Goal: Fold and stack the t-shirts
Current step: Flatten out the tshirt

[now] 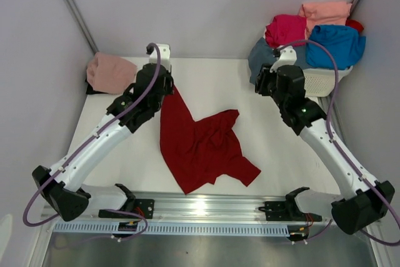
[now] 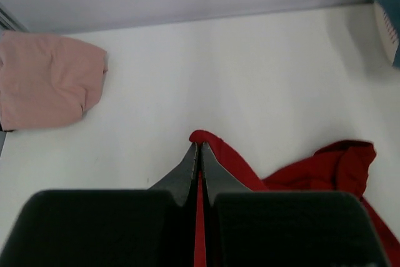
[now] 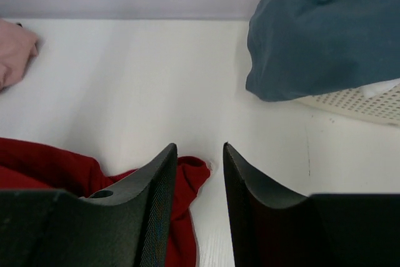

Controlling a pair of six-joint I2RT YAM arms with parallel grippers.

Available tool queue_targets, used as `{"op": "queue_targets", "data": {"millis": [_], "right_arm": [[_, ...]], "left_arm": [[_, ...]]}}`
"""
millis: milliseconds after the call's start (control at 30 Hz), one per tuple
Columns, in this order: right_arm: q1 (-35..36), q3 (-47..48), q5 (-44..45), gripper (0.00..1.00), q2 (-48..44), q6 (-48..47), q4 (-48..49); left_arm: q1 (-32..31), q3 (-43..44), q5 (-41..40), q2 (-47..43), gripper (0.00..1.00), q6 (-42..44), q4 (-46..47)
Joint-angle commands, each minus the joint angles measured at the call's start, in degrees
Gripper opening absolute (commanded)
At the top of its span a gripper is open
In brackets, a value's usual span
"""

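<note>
Spread-out step. Left gripper [image 2: 199,149] is pinched tight on 1 corner of the dark red t-shirt [image 1: 201,145], which lies crumpled mid table [image 1: 212,79]. Right gripper [image 3: 200,151] is part open and empty above another corner. Next, it likely needs to drop and pinch that corner.

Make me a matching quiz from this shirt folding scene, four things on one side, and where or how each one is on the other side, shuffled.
1. dark red cloth t-shirt
2. dusty pink cloth t-shirt
3. slate grey-blue cloth t-shirt
4. right end effector

A. open, holding nothing
B. draped over white lattice plastic basket
C. far left corner of table
D. pinched by left end effector

Pairs: 1-D, 2-C, 3-B, 4-A.
</note>
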Motion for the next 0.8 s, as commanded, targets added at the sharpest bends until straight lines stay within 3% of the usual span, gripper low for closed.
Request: {"op": "queue_targets", "data": {"millis": [0,133,200,267,300,333,500,567,600,633,700,733,767], "right_arm": [[0.3,-1.2,-1.5,0.39,5.2,4.0,0.8],[0.4,-1.6,-2.1,0.39,11.3,6.2,1.3],[0.3,-1.3,-2.3,0.39,13.7,6.8,1.5],[0.3,-0.6,-2.5,0.38,17.0,7.4,1.2],[0.3,-0.5,-2.5,0.38,17.8,7.8,1.3],[0.4,-0.3,-2.7,0.38,19.3,8.0,1.3],[0.4,0.4,-3.0,0.37,22.1,8.8,1.2],[0.7,0.4,-3.0,0.38,22.8,9.0,1.2],[0.9,0.3,-2.9,0.37,23.0,9.1,1.3],[1.0,0.3,-2.8,0.37,23.1,9.3,1.3],[1.1,-0.1,-2.7,0.37,24.1,9.5,1.2],[1.2,-0.1,-2.7,0.37,24.3,9.7,1.2],[1.2,-0.1,-2.7,0.37,24.6,10.0,1.2]], "left_arm": [[-0.3,-6.1,2.0,-6.2,0.01,-0.1,5.9],[-0.3,-18.3,11.8,-16.5,0.01,3.3,16.9],[-0.3,-21.3,11.6,-19.4,0.04,2.5,18.2],[-0.3,-20.8,9.8,-20.2,0.35,1.6,15.0],[-0.3,-18.8,8.0,-19.8,0.68,1.0,13.2],[-0.3,-17.7,6.5,-18.7,0.75,0.6,8.7],[-0.3,-14.0,-5.7,-17.5,0.88,-7.2,0.6],[-0.3,-14.5,-6.1,-18.6,0.91,-10.7,-0.8],[-0.3,-14.8,-4.5,-19.1,0.91,-11.4,-0.5],[-0.3,-16.9,2.3,-19.6,0.91,-12.0,0.2],[-0.3,-20.7,13.3,-20.9,0.82,-13.4,5.4],[-0.5,-21.8,23.7,-20.7,0.79,-13.8,7.0],[-1.6,-23.7,26.2,-19.9,0.76,-15.6,7.9]]}}
